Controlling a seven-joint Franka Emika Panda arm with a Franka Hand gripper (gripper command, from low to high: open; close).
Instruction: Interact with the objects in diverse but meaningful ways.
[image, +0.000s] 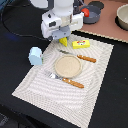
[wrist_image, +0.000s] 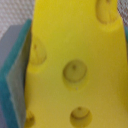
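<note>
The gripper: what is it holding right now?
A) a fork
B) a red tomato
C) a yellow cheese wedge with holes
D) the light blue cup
C: the wrist view is filled by the yellow holed cheese wedge, which hangs under the gripper.

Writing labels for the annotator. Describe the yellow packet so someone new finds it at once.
Start at the striped placemat with the round tan plate on it. In the exterior view, look past the plate to the mat's far edge: the yellow packet lies flat there, beyond the knife. It is the only flat yellow thing with red markings; the cheese wedge hangs in the tool.
</note>
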